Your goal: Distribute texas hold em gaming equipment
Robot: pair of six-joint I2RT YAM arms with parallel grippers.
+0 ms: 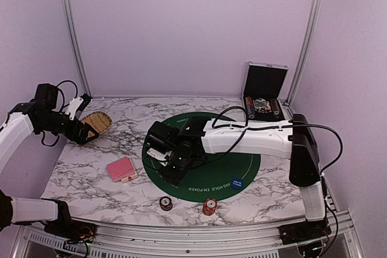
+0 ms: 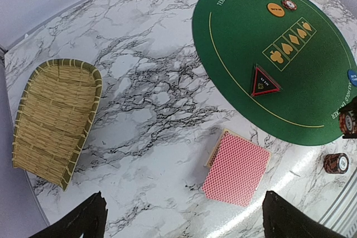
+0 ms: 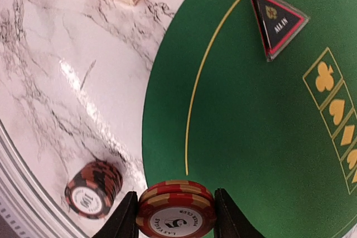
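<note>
My right gripper [image 3: 176, 217] is shut on a small stack of red-and-white poker chips [image 3: 177, 210], held above the near edge of the green poker mat [image 3: 251, 126]. In the top view that gripper [image 1: 175, 172] hangs over the mat's left part. A dark chip stack [image 3: 93, 188] stands on the marble beside it. The black triangular marker [image 3: 279, 23] lies on the mat. The pink-backed card deck [image 2: 237, 168] lies on the marble, left of the mat. My left gripper [image 2: 181, 224] is open and empty, high above the table near the basket [image 1: 95, 122].
The straw basket [image 2: 53, 121] sits at the far left. The open silver case [image 1: 264, 92] with chips stands at the back right. An orange disc [image 2: 275, 9] and a blue disc [image 1: 236, 183] lie on the mat. A red chip stack [image 1: 209, 207] stands near the front edge.
</note>
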